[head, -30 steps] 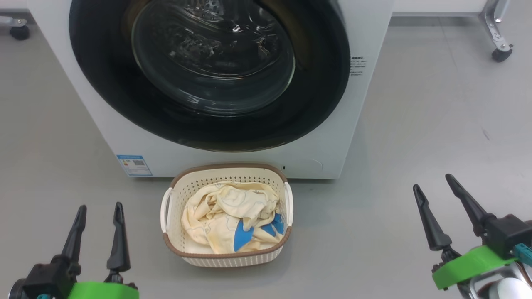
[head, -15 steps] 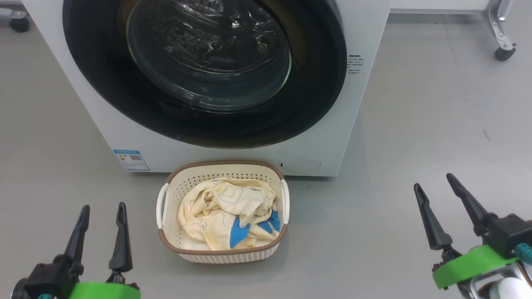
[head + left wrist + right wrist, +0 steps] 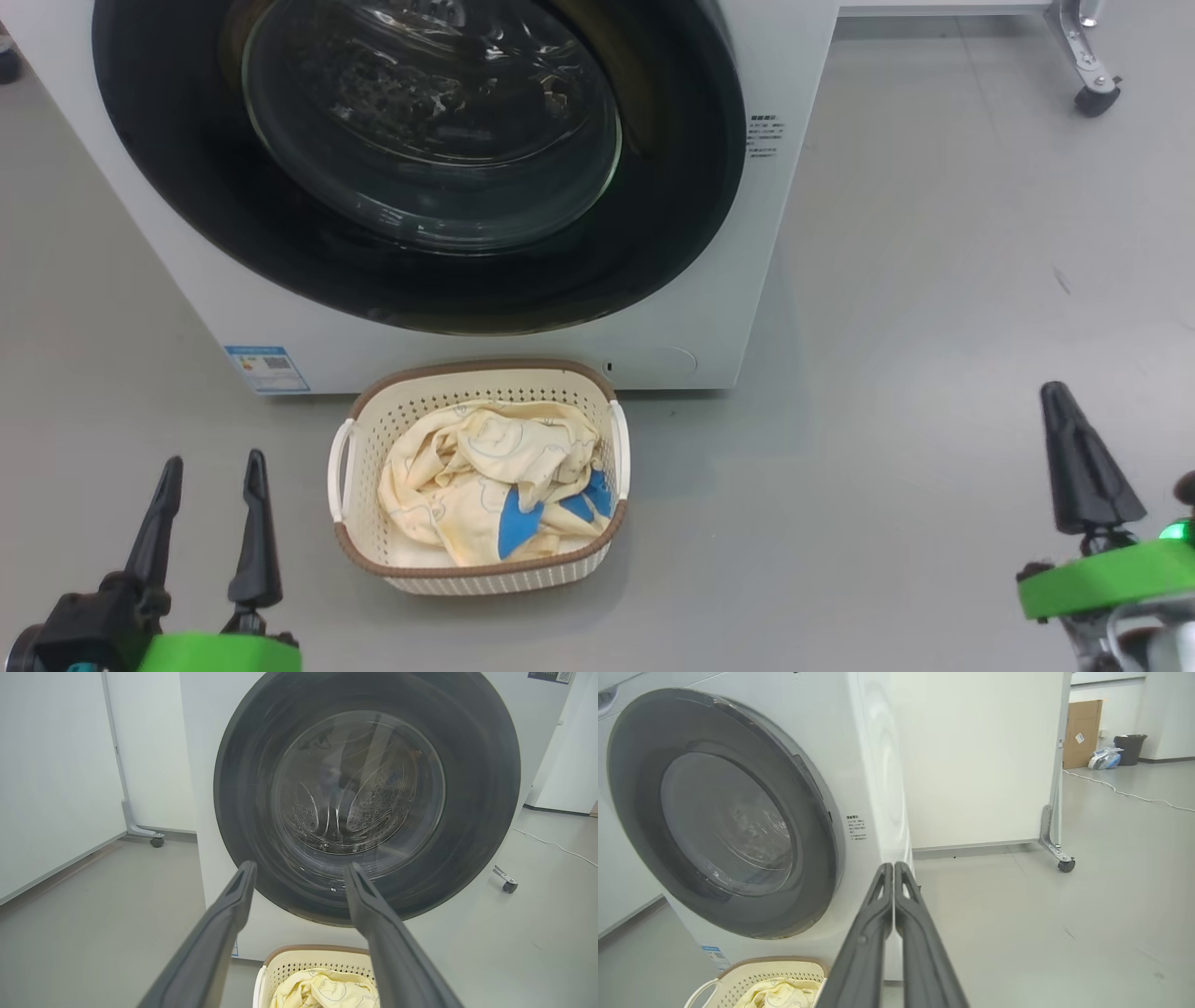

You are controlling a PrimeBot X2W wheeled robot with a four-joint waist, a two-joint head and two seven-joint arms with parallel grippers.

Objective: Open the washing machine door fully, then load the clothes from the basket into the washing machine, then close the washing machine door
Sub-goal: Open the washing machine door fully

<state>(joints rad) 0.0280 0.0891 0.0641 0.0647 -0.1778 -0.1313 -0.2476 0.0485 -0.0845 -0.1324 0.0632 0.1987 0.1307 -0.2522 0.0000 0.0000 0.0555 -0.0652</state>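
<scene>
Closed the right fingers (image 3: pixel 1074 457) since a second ago: spread wide then, pressed tip to tip now, with nothing caught between. From the head, one dark cone; along the wrist, those same right fingers (image 3: pixel 880 910) as two bars meeting down their length. Turned the head view as well, sliding the whole picture sideways, with no real shift of anything on the floor (image 3: pixel 934 280).

Kept the left fingers (image 3: pixel 252 532) wide apart and empty, both pointing forward over bare floor. Same wide gap between the left fingers (image 3: pixel 236 905) seen along the wrist.

Left the basket (image 3: pixel 485 366) on the floor, ahead of the left fingers and off to their right, well to the left of the right fingers, roughly between the two pairs and further forward. Touched by neither pair. Holds the clothes (image 3: pixel 485 485), a crumpled pale yellow heap with blue patches, all inside it.

Faces the washing machine (image 3: pixel 728 317) straight beyond the basket, further from both pairs of fingers, white front just behind the basket's far rim. Has the washing machine door (image 3: pixel 420 140) shut flat against that front: black ring around clear glass, drum dimly visible through it. Frames that glass above and between the left fingertips in the left wrist view; puts the door to the left of the right fingers in the right wrist view, open floor to their right.
</scene>
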